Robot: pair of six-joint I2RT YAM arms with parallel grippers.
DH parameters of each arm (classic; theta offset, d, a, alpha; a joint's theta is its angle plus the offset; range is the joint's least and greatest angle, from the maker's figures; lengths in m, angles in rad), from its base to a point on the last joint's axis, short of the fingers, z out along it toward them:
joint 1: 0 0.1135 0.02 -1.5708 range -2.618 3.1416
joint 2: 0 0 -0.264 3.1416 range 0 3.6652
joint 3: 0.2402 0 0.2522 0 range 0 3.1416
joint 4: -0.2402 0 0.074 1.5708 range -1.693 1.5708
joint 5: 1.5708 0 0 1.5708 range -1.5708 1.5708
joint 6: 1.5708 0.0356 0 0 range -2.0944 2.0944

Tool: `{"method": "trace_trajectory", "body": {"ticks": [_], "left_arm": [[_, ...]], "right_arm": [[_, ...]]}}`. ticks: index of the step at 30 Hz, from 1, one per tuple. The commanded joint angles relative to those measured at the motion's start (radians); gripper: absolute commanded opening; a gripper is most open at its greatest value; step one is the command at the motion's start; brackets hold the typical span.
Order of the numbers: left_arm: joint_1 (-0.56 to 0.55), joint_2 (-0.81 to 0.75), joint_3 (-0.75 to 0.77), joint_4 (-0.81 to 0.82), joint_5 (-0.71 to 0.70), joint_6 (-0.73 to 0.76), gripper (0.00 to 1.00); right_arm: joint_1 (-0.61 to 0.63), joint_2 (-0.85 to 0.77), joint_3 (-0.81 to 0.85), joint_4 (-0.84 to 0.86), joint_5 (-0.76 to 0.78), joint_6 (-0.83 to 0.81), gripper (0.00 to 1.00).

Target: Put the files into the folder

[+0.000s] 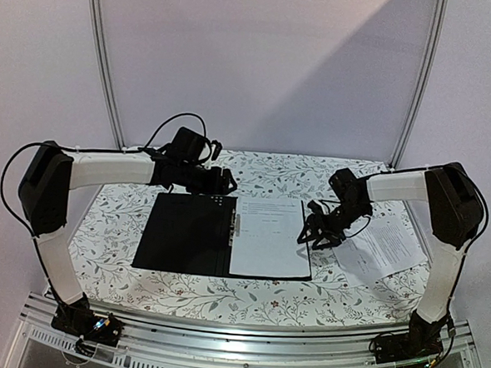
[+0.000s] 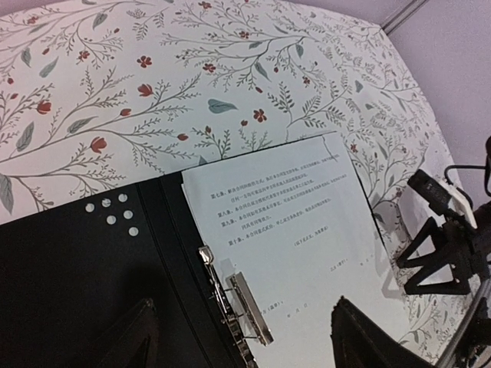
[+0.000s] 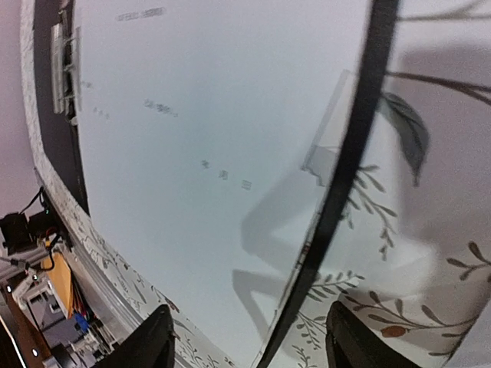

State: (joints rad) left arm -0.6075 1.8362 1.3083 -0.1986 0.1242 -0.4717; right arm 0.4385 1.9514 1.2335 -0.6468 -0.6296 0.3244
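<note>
Files [image 1: 387, 247] are waiting loose on the surface [image 1: 222, 287] rightward, one sheet [image 1: 267, 235] lying inside the open folder [image 1: 184, 230]; I'm seeing left tool [image 1: 226, 183] and right tool [image 1: 311, 236] hovering spread, gripping nothing

We can't read the print on the sheet [image 1: 266, 235] in the folder [image 1: 180, 230] from above, too small; right wrist view blurs it. Right gripper [image 1: 311, 236] hides an edge of the loose sheet [image 1: 389, 247].

Soft light; diagonal shadow across the back wall [image 1: 261, 60]; right wrist view blurred
</note>
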Motion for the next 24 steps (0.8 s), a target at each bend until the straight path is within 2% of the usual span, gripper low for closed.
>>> {"method": "trace_trajectory", "body": {"ticks": [1,5,8,10,13,17,21,24], "left_arm": [[0.012,0.017,0.02,-0.01,0.003,0.011,0.78],[0.001,0.013,0.024,-0.011,-0.006,0.023,0.78],[-0.013,0.008,0.028,-0.016,-0.02,0.039,0.78],[-0.02,0.005,0.031,-0.017,-0.028,0.045,0.78],[-0.024,0.006,0.032,-0.019,-0.023,0.045,0.78],[-0.026,0.009,0.032,-0.018,-0.014,0.041,0.78],[-0.028,0.011,0.031,-0.017,-0.012,0.038,0.78],[-0.032,0.015,0.029,-0.016,-0.011,0.039,0.78]], "right_arm": [[0.006,-0.063,0.011,-0.088,0.118,-0.011,0.7],[-0.004,-0.157,-0.039,-0.096,0.248,0.024,0.74],[-0.05,-0.284,-0.188,-0.006,0.342,0.119,0.76],[-0.091,-0.455,-0.343,0.094,0.405,0.21,0.78],[-0.128,-0.708,-0.56,0.193,0.558,0.382,0.88],[-0.146,-1.062,-0.785,0.222,0.749,0.56,0.92],[-0.158,-1.276,-0.906,0.152,0.838,0.703,0.93],[-0.159,-1.354,-0.956,0.142,0.85,0.785,0.91]]}}
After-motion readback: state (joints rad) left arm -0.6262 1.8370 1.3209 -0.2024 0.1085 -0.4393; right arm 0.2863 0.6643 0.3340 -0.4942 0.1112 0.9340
